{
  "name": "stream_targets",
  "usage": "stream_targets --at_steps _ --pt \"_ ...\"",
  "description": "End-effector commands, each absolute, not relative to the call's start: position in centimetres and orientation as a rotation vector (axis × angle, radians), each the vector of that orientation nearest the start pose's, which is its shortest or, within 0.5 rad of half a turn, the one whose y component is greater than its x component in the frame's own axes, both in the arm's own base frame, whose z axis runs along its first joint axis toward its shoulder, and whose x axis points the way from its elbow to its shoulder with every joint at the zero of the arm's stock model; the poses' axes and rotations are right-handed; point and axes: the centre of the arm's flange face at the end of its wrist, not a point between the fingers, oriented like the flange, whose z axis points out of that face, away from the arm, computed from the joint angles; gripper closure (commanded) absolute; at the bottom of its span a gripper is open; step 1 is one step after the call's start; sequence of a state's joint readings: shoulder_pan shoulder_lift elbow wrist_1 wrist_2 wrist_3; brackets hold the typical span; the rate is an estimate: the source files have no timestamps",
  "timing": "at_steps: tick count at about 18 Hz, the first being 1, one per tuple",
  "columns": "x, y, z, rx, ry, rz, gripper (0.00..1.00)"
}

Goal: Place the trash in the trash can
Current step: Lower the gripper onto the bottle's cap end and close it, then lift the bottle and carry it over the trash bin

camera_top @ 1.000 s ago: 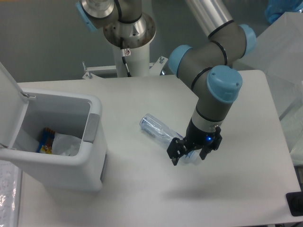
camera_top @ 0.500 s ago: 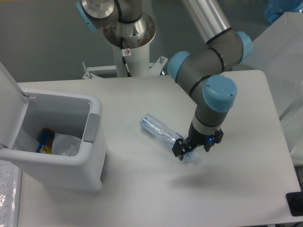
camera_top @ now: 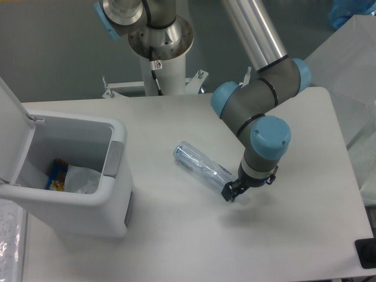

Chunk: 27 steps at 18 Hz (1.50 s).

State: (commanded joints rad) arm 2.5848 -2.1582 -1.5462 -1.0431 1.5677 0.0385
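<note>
The crushed clear bottle, bluish, lies on the white table at the middle, slanting from upper left to lower right. My gripper is still above the bottle's lower right end, with its dark fingers over that end. The wrist hides most of the fingers, so their gap does not show. The white trash can stands at the left with its lid flipped up and its grey latch panel on the right rim. The small clear wrapper with dark print is not in view on the table.
Inside the can lie a crumpled whitish piece and a blue-and-yellow packet. The arm's base column stands at the table's back edge. A clear plastic sheet lies beyond the left edge, and white sheeting hangs at the right.
My gripper has come down and shifted slightly right over the bottle's lower right end, and the wrist has turned so the fingers show less. The bottle has not moved.
</note>
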Motion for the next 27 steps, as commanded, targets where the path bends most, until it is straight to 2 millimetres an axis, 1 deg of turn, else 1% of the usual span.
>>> stream_targets --at_steps 3,4,5,7,10,12,14,17,19,21,22,24,25,27 --pt "-49.2 46.6 19.0 -2.791 -1.555 -0.024 0.0" --pt "-48.9 46.8 18.8 -2.8 -1.556 -0.003 0.04" --pt "-48.5 47.1 18.4 -2.809 -1.553 0.006 0.1" --pt "-48.4 47.8 18.1 -2.788 -1.534 0.035 0.26" --pt "-48.5 47.8 18.3 -2.774 -1.54 0.043 0.58" --pt "-48.6 48.0 19.0 -2.762 -1.537 0.049 0.76" --pt "-48.5 48.0 18.9 -2.765 -1.533 0.052 0.79" --pt "-48.6 48.1 19.5 -2.756 -1.528 0.057 0.8" --pt "-48.3 48.3 19.3 -2.765 -1.522 0.058 0.85" --pt "-48.2 48.4 19.4 -2.766 -1.52 0.062 0.86" --pt "-48.3 48.4 19.8 -2.76 -1.517 0.067 0.87" --pt "-48.7 48.7 22.1 -2.727 -1.5 0.092 0.87" --pt "-48.9 48.9 23.5 -2.705 -1.488 0.105 0.87" --pt "-49.6 49.5 27.9 -2.634 -1.454 0.146 0.87"
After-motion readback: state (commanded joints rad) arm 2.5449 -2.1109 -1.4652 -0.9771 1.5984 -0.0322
